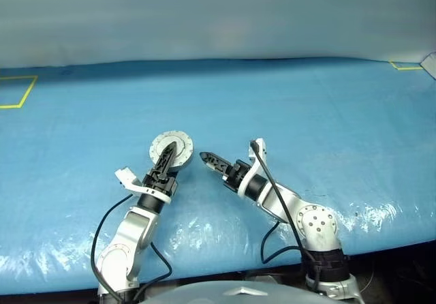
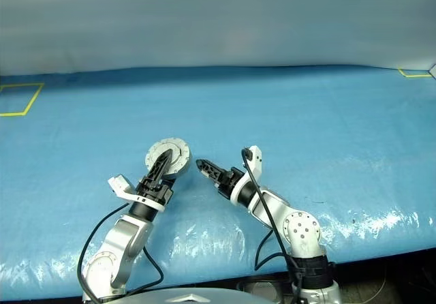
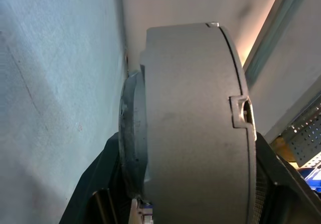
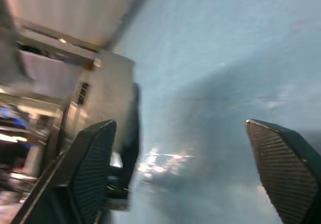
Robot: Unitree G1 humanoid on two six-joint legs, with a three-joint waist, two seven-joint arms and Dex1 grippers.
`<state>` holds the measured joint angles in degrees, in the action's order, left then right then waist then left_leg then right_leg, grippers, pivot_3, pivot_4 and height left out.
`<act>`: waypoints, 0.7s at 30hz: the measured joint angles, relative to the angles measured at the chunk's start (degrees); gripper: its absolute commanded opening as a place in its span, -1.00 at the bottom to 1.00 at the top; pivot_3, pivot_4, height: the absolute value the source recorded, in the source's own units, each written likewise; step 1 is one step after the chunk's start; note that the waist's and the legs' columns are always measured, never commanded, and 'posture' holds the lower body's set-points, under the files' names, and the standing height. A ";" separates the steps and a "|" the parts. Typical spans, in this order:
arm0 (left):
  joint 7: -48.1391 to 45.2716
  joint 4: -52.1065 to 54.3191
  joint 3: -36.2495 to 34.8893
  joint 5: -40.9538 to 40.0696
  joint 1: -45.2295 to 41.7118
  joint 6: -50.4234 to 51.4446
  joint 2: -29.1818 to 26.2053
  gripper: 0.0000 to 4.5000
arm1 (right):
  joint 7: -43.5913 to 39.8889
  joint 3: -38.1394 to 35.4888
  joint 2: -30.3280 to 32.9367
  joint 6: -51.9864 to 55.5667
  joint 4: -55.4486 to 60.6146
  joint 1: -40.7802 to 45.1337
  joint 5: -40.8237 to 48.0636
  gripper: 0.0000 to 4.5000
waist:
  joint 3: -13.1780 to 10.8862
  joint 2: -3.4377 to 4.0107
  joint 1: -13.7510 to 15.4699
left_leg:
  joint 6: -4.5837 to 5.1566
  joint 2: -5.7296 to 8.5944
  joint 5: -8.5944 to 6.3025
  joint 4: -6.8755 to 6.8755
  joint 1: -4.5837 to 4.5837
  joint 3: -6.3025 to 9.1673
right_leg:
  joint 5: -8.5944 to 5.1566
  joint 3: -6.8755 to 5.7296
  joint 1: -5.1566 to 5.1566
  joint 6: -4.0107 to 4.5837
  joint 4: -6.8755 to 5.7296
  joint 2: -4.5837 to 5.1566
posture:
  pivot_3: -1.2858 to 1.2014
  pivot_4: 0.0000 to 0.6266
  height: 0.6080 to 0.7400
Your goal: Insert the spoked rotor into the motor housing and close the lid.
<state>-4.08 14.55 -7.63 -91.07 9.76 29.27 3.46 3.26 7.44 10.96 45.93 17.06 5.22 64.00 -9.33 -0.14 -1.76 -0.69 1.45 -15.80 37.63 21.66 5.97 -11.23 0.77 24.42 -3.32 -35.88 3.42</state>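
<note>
The motor housing (image 1: pixel 182 146) is a round light-grey disc held flat just above the blue table. My left gripper (image 1: pixel 167 155) is shut on it, one black finger lying across its face. In the left wrist view the housing (image 3: pixel 195 123) sits between my fingers (image 3: pixel 95 184), its lid closed against it along a seam (image 3: pixel 231 73). The spoked rotor is hidden. My right gripper (image 1: pixel 208 159) stands open just right of the housing, pointing at it, with nothing between its fingers (image 4: pixel 90 163).
A blue sheet (image 1: pixel 306 120) covers the table, crinkled and shiny along the near edge (image 1: pixel 368 215). Yellow tape marks lie at the far left (image 1: pixel 17 91) and far right (image 1: pixel 405 66). A grey wall rises behind.
</note>
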 measured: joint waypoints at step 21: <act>2.29 -42.45 -14.65 20.38 -41.25 -6.62 -6.29 0.08 | -13.47 8.42 5.30 -22.08 6.30 -12.71 -41.64 1.00 | -0.22 -0.55 0.89 | 0.00 0.06 0.02 0.27 0.01 0.02 | 0.44 0.01 -0.15 -0.16 0.03 -0.02 | 0.03 -0.52 1.00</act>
<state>-1.78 -27.91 -22.28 -70.69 -31.50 22.65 -2.84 -10.21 15.85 16.25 23.85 23.36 -7.49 22.36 -9.55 -0.69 -0.87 -0.69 1.51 -15.78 37.91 21.67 5.99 -10.79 0.78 24.27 -3.48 -35.85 3.40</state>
